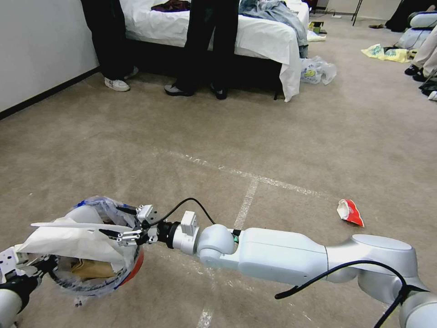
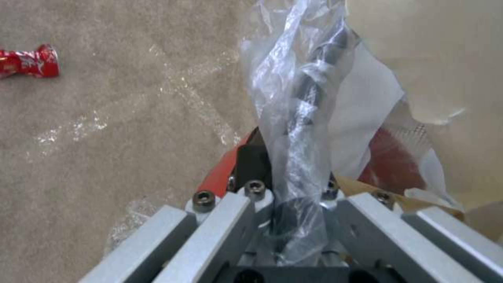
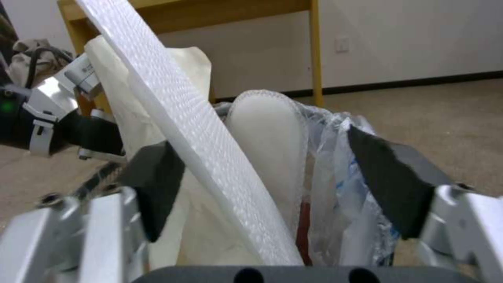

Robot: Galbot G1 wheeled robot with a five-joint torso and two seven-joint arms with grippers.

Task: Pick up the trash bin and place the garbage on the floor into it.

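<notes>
Held low at the robot's left side, the trash bin [image 1: 129, 269] brims with garbage: a white slipper [image 1: 77, 225] lying across its mouth, a second slipper [image 3: 270, 129] standing upright inside, white paper [image 1: 68, 246] and a brown paper bag [image 1: 91, 269]. The left hand [image 2: 285, 196] is clamped on the bin's rim and its crinkled plastic liner [image 2: 293, 98]. The right hand [image 1: 119, 224], reaching across from the right, hovers at the bin's mouth with its fingers [image 3: 157, 177] spread apart on either side of the flat slipper. On the floor [image 1: 182, 136], a crushed red can [image 1: 350, 212] lies well apart from the bin, beyond a whitish tape line [image 1: 248, 198].
</notes>
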